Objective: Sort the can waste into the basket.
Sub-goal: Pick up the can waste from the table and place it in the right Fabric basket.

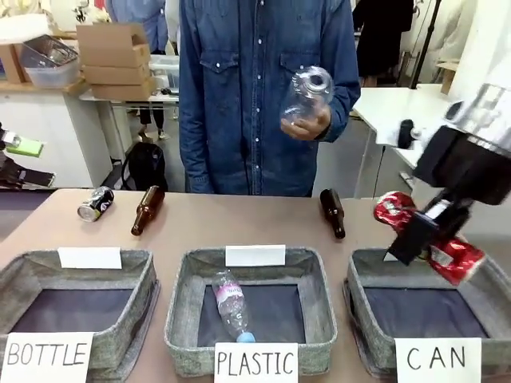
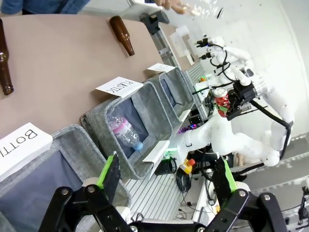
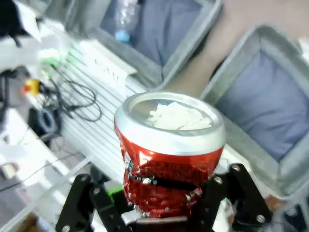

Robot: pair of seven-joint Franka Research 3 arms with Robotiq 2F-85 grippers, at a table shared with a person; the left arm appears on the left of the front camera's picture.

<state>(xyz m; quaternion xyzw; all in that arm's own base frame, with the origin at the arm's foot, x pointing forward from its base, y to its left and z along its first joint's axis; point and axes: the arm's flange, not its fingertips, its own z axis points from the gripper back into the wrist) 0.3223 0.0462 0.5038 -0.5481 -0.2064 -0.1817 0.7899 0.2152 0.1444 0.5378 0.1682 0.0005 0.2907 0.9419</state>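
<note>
Your right hand (image 1: pixel 419 235) is clamped across the middle of the crushed red can (image 1: pixel 461 259). The can hangs tilted in the air above the back part of the CAN basket (image 1: pixel 363 275), clear of its rim.

The main risk, as I judge it, is a release too far to one side. In the front view one end of the can reaches toward the basket's right wall. The right wrist view shows the dark lining off to one side of the can, not straight behind it. A drop from here could clip the rim and bounce onto the worktop (image 1: pixel 239 219) or off its edge. The can is dented and shiny, so it may also twist in the grip if you tilt it.

The person (image 1: pixel 255 96) stands at the far side holding a clear bottle (image 1: pixel 306 94) at chest height, well apart from your arm. Watch for a reach toward the PLASTIC basket (image 1: pixel 188 295) that crosses your path. Your left hand (image 2: pixel 169 169) has its fingers spread apart and holds nothing, near the BOTTLE basket (image 1: pixel 144 279).

The room behind is a busy lab with white benches and cardboard boxes (image 1: pixel 116 52). The worktop is plain, brown and matte. The three grey fabric baskets line its near edge, and the middle one holds a plastic bottle (image 1: pixel 230 303). Beyond them lie a brown glass bottle (image 1: pixel 148 210) left of middle and another brown bottle (image 1: pixel 333 213) to the right. The dark can (image 1: pixel 95 203) lies on its side at the far left, not yet sorted.
</note>
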